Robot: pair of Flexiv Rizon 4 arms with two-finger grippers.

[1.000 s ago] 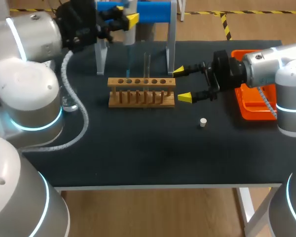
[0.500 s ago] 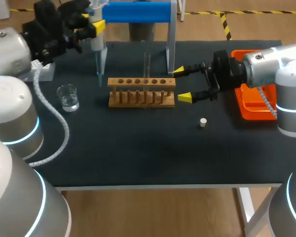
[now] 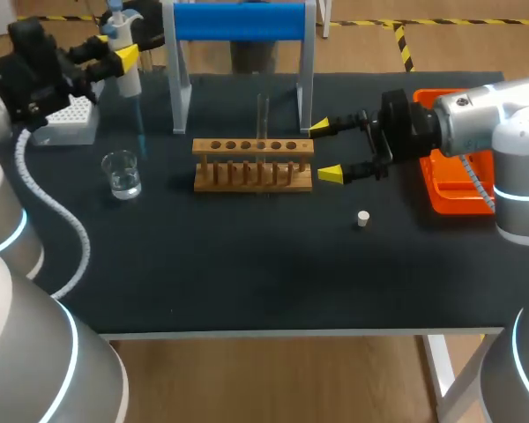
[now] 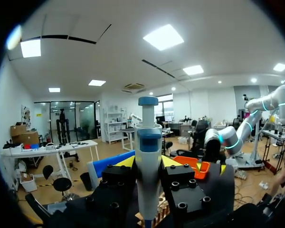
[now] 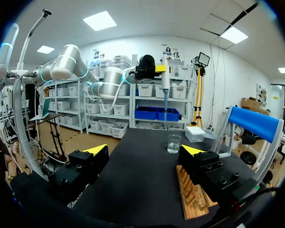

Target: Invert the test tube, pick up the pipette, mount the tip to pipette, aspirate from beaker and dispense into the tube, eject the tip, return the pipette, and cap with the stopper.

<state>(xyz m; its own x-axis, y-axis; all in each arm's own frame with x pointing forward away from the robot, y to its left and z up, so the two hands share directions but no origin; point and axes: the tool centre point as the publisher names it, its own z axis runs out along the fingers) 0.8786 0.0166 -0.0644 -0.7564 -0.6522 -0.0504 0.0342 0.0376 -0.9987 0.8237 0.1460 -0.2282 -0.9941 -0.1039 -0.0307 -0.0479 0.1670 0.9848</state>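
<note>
Left gripper (image 3: 116,55): I have it clamped on the pipette (image 3: 126,77), well left of the rack (image 3: 253,164), near the beaker (image 3: 122,173).
Right gripper (image 3: 326,150): fingers wide apart, empty, at the rack's right end.
Risk: if I lower off-centre, the tip could strike the beaker's rim and topple it.

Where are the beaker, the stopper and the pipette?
beaker (image 3: 122,174), head view, on its glass wall.
stopper (image 3: 362,218), head view, on its side face.
pipette (image 4: 147,178), left wrist view, on its white barrel.

Pipette (image 3: 130,79), white with blue cap, upright above the table, tip apparently mounted. Clear beaker (image 3: 122,173) holds liquid. Test tube (image 3: 263,113) stands in the wooden rack (image 3: 253,164); white stopper (image 3: 362,218) lies apart.
</note>
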